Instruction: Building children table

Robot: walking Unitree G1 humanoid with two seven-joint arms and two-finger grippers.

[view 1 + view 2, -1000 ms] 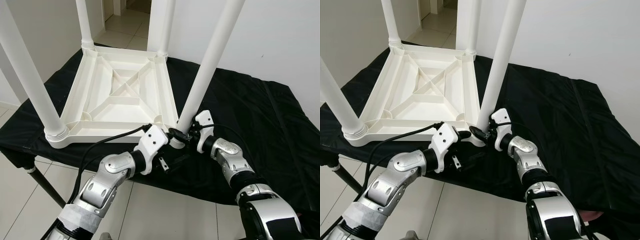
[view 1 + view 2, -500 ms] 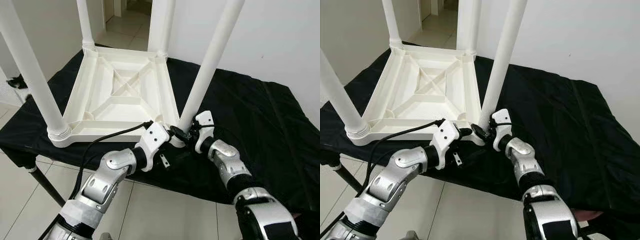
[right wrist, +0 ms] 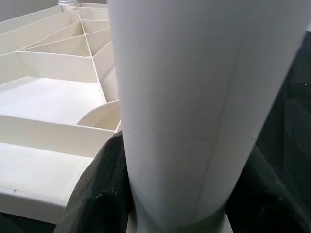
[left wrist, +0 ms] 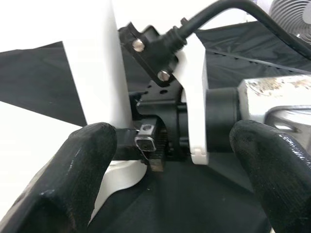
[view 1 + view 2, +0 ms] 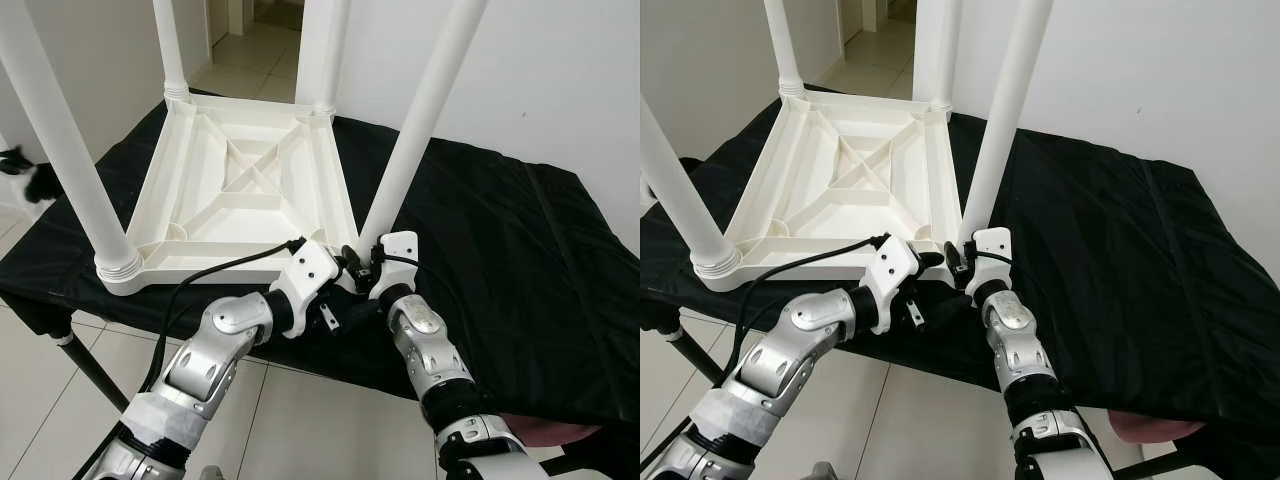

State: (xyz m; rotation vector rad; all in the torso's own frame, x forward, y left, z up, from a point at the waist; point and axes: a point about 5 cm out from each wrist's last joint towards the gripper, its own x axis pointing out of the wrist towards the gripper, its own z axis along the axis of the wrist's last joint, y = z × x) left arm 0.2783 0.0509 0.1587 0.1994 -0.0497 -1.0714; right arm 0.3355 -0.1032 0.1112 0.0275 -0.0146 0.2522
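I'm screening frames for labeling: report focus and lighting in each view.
Eye views: sharp, evenly lit, white tabletop well exposed. Left wrist view: near fingers soft, right end effector's wrist sharper. Right wrist view: table leg looms close, bright and nearly featureless.

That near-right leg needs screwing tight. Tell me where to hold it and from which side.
Grip the near-right leg low, just above its collar at the tabletop corner, where the right gripper already straddles it. Come from the open front-right edge: the round shaft suits a side pinch, and the ribbed underside blocks the inner side.
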